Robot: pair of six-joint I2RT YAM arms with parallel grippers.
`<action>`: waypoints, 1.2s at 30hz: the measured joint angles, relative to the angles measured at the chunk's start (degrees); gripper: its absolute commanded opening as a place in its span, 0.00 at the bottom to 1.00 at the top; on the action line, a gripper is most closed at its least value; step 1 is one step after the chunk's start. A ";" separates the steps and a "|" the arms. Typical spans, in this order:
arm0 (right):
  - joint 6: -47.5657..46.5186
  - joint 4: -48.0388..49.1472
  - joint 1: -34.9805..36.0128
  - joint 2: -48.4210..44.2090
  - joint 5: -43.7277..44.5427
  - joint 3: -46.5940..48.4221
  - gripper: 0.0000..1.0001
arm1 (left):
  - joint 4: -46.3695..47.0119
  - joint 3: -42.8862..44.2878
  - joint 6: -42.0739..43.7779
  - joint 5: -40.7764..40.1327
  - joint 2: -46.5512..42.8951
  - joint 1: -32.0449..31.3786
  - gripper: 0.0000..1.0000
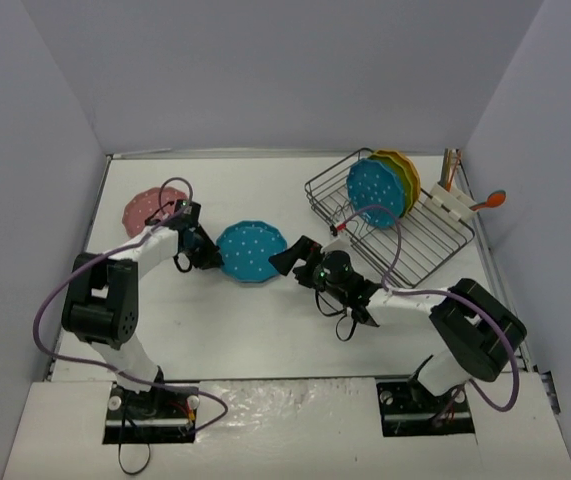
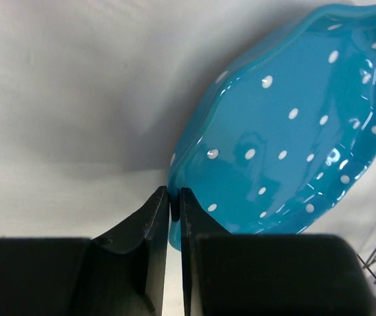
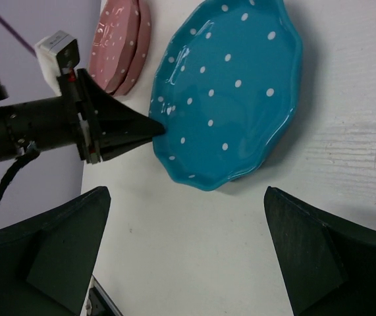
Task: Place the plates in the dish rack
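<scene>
A blue white-dotted plate (image 1: 252, 252) (image 2: 293, 131) (image 3: 230, 92) is at the middle of the table. My left gripper (image 1: 215, 255) (image 2: 174, 197) is shut on its left rim, and the plate looks slightly tilted. My right gripper (image 1: 287, 260) (image 3: 186, 197) stands open just right of that plate, a little short of its edge, with nothing between its fingers. Two pink plates (image 1: 150, 208) (image 3: 118, 46) lie stacked at the far left. The dark wire dish rack (image 1: 420, 245) sits at the right. A blue plate (image 1: 375, 190) stands upright in it, with yellow-green and orange ones (image 1: 403, 175) behind.
A white holder (image 1: 450, 200) with a wooden-handled utensil and an orange spoon (image 1: 490, 200) stands behind the rack at the far right. Grey walls enclose the table on three sides. A purple cable (image 1: 170, 190) loops over the pink plates.
</scene>
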 measured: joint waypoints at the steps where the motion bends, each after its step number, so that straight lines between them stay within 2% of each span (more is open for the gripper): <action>1: 1.13 0.85 0.14 1.17 0.29 0.00 1.00 | 0.46 -1.13 -0.65 0.50 -1.05 -0.03 0.00; 7: 6.58 5.48 1.61 10.01 0.86 -0.03 1.00 | 1.10 -4.82 -3.75 1.64 -6.78 -0.16 0.00; 16: 12.96 16.84 1.92 18.70 0.05 -0.11 1.00 | 1.98 -5.59 -6.14 3.12 -9.72 -0.16 0.00; 25: 17.59 26.40 1.92 24.76 -0.20 0.87 0.96 | 3.79 -10.12 -8.47 5.08 -12.17 -0.15 0.00; 36: 21.99 32.18 1.52 29.17 -1.35 2.34 0.91 | 7.83 -16.62 -11.81 5.78 -17.33 0.08 0.00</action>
